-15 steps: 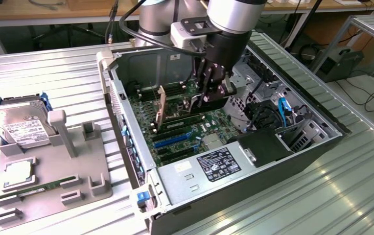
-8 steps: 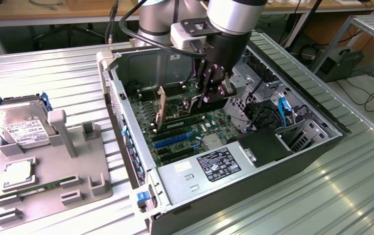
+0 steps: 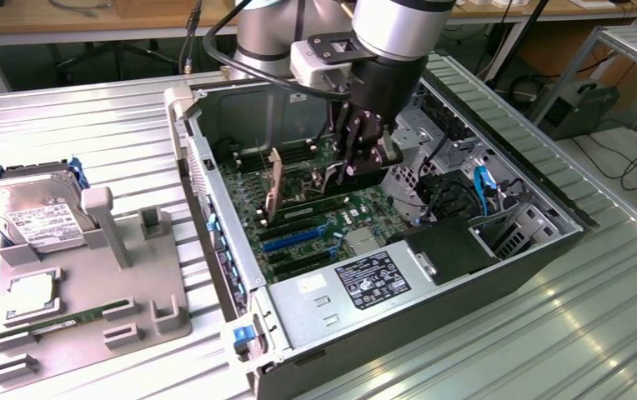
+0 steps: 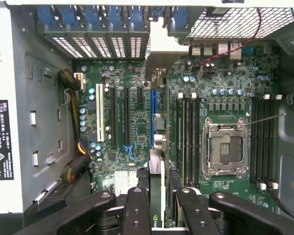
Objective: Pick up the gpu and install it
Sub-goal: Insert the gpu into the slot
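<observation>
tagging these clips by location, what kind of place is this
Probably a robotics lab or workshop: an open computer case lies on a ribbed metal table, a grey parts holder sits beside it, and benches with cables stand behind.

In my exterior view, the gripper (image 3: 361, 171) covers the motherboard (image 3: 296, 218) area behind it. In my wrist view, the gpu (image 4: 157, 161) appears edge-on; its lower end is hidden between the fingers (image 4: 137, 208). The power supply label (image 4: 1, 139) is cut off at the frame edge.
</observation>
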`<state>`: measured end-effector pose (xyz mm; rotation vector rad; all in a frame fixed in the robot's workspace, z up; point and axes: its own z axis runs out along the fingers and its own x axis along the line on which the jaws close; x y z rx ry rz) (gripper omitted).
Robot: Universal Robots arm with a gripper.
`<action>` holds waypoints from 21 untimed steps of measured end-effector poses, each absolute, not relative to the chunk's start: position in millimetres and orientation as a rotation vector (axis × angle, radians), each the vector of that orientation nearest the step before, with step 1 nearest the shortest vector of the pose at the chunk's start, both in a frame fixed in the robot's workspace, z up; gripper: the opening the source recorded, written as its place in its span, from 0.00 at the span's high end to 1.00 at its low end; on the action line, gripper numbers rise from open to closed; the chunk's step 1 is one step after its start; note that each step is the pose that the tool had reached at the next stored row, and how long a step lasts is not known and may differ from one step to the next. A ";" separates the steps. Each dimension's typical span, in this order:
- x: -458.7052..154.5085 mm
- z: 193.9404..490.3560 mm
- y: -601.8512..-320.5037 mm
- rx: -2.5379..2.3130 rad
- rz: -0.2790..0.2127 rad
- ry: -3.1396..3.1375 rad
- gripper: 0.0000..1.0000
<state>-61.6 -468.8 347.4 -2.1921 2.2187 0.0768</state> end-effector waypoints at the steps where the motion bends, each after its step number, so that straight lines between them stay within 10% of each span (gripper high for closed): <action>1: -61.7 347.2 -468.9 -2.192 0.077 2.219 0.74; 21: -63.0 333.0 -475.1 -2.192 0.077 2.219 0.74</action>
